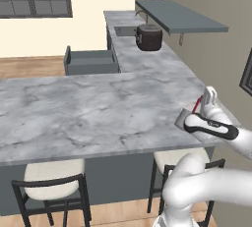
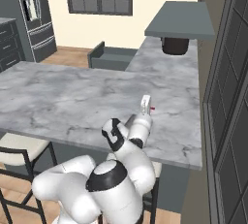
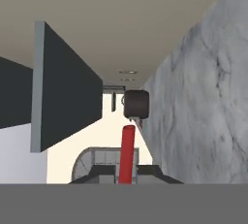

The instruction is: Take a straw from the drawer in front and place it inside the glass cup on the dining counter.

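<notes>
My gripper hovers over the right end of the dining counter, shut on the straw, a thin red stick that slants down to the left. Just below the straw's lower end leans the tipped glass cup, a small grey translucent tumbler partly hidden by my hand. In the right base view the gripper shows a red bit of straw beside it. The hand view has the straw rising between the fingertips. Beyond the counter, the drawer stands open.
A dark round cooker sits on the back counter near a sink, under a grey shelf. Cream-seated stools stand at the counter's near side. The wall runs close on the right. A fridge stands far left.
</notes>
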You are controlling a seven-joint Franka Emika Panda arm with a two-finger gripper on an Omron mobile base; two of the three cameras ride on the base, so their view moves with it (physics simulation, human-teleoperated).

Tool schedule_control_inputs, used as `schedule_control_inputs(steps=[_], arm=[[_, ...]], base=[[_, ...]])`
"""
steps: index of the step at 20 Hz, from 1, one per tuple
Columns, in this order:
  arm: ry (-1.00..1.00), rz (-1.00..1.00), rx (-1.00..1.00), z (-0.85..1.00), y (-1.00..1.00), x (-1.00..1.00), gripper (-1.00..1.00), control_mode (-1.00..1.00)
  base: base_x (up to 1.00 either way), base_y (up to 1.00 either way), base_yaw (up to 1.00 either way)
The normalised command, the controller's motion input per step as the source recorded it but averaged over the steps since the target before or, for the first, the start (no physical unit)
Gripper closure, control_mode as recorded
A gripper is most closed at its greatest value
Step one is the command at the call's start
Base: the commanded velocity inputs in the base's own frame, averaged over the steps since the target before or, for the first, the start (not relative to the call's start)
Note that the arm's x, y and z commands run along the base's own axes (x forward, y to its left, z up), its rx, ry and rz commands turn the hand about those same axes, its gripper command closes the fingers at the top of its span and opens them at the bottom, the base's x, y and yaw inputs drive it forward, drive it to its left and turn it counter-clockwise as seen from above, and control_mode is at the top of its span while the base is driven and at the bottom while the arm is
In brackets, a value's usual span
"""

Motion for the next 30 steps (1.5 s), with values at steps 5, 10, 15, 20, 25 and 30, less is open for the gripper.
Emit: schedule_control_inputs(steps=[5,10,15,20,25,30], arm=[[0.06,0.06,0.0,0.0,0.05,-0.02,1.0,-1.0],[0.1,0.08,0.0,0.02,0.33,-0.12,-1.0,-1.0],[0.04,0.08,0.0,0.26,0.27,-0.3,-1.0,-1.0],[0.0,0.05,0.0,0.42,0.03,-0.17,-1.0,-1.0],[0.0,0.02,0.0,0.59,0.0,-0.11,-1.0,-1.0],[0.0,0.02,-0.01,0.7,0.0,-0.17,-1.0,-1.0]], base=[[0.0,0.0,0.0],[0.0,0.0,0.0],[0.0,0.0,0.0],[0.0,0.0,0.0],[0.0,0.0,0.0],[0.0,0.0,0.0]])
